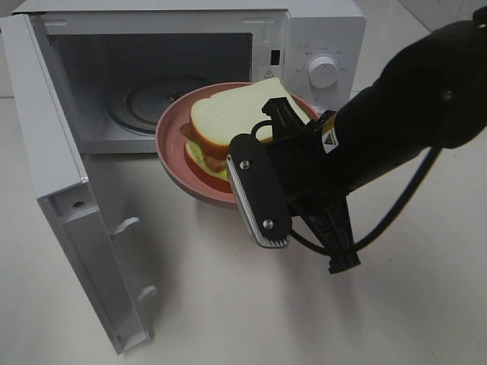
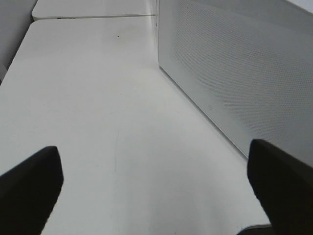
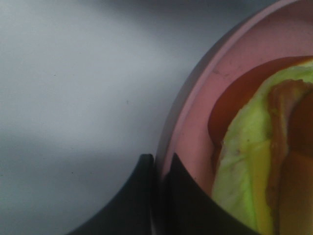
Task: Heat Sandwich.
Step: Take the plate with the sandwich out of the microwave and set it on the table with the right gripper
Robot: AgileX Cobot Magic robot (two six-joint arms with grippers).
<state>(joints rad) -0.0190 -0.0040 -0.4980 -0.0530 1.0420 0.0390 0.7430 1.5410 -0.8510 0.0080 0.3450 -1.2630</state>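
Observation:
The sandwich (image 1: 228, 122), white bread over lettuce and reddish filling, lies on a pink round plate (image 1: 171, 144) held tilted in the air just in front of the open microwave (image 1: 327, 38). My right gripper (image 3: 159, 164) is shut on the plate's rim (image 3: 195, 122), with the lettuce edge of the sandwich (image 3: 254, 161) close by. In the high view the right arm (image 1: 396, 122) reaches in from the right, and its near finger shows at the plate's rim. My left gripper (image 2: 156, 196) is open over bare table beside the microwave's side wall (image 2: 234, 73), holding nothing.
The microwave door (image 1: 68, 198) is swung fully open toward the front left. Its glass turntable (image 1: 152, 103) sits inside the cavity behind the plate. White table (image 1: 228, 304) stretches in front.

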